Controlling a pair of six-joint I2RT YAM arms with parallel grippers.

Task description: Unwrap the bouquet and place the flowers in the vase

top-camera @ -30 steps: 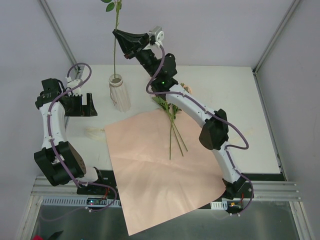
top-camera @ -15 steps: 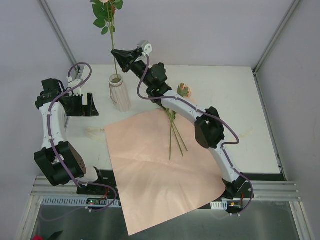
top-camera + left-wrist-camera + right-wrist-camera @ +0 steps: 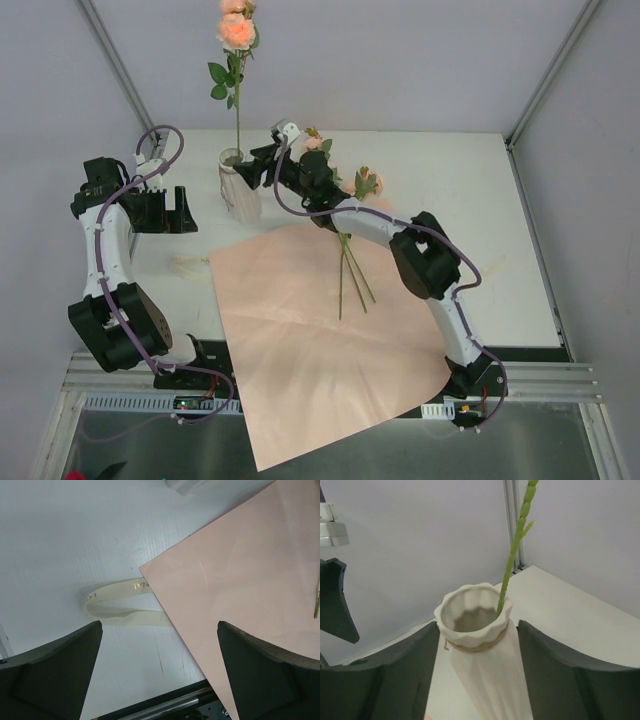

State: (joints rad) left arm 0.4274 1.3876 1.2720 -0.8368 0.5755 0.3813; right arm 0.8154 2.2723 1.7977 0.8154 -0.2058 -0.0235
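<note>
Top external view; step in hand: loading the flowers into the vase. Unwrapping judged complete.

- Vase [image 3: 240,195]: white, ribbed, upright at the far left of the table [image 3: 480,190].
- Single rose [image 3: 237,32]: stem standing in the vase mouth, bloom high above it.
- Right gripper [image 3: 477,625]: in its wrist view the jaws are parted, one finger on each side of the vase neck. The stem [image 3: 512,560] leans on the rim, free of both fingers. Nothing held.
- Remaining flowers [image 3: 350,265]: stems lying across the far edge of the pink paper sheet [image 3: 320,340], blooms on the table beyond it. They lie to the right of the vase, partly hidden by the right arm.
- Pink paper sheet: opened flat, centre to near side, overhanging the near edge of the table.
- Cream ribbon [image 3: 117,610]: loose on the table, running under the sheet's left corner.
- Left gripper [image 3: 160,210]: jaws wide, empty, above the ribbon, left of the vase.

Next move, judged: draw the right gripper up and away from the neck without brushing the standing stem. Then reach right to the lying stems and pinch one. The mouth is narrow and already occupied, so the stem end must arrive near upright over the opening.
</note>
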